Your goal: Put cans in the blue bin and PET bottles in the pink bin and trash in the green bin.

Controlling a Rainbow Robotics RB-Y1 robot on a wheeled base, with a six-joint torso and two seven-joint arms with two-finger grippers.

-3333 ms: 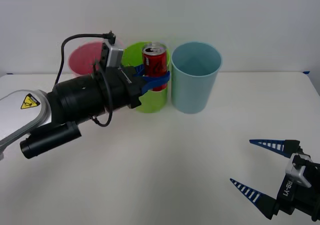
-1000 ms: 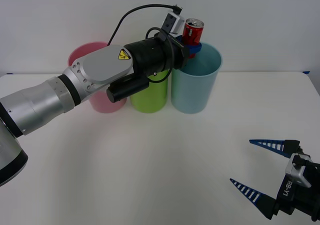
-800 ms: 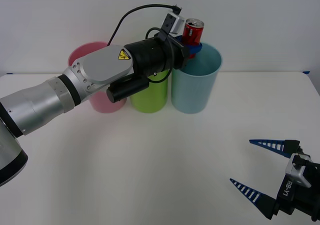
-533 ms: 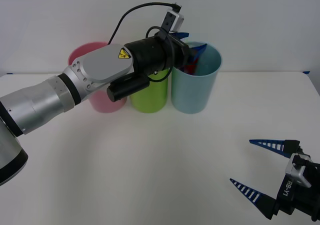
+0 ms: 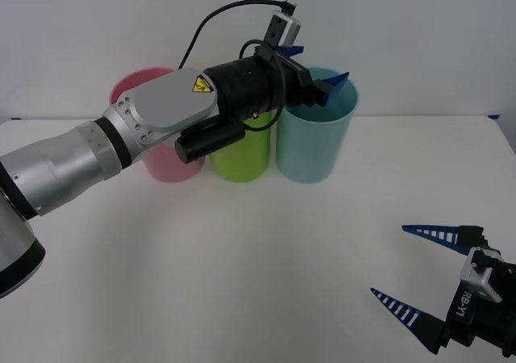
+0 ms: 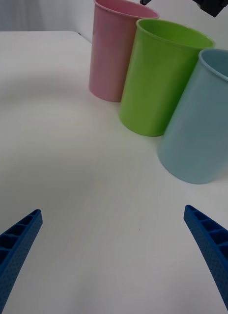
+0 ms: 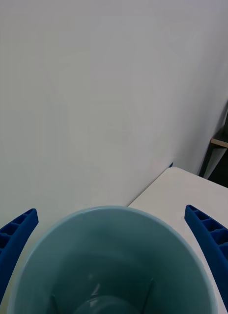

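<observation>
**Three bins in a row, left gripper empty over the blue one**

Three tapered bins stand at the counter's far edge: the pink bin at 10 o'clock, the green bin touching it at 11 o'clock, and the blue bin just beside that at 1 o'clock. The left gripper hangs over the blue bin's rim, its blue ribbed fingers spread wide and holding nothing. One second ago those fingers clamped the red can above the same rim; half a second ago they had parted and red showed inside the bin's mouth. The can is no longer between the fingers, and it must lie down in the blue bin, though the left wrist view into the blue bin shows no clear red at the bottom. The right gripper sits parked at 5 o'clock on the near counter, fingers wide apart, unchanged from all earlier frames. In the right wrist view the pink bin, green bin and blue bin stand upright, as before.
</observation>
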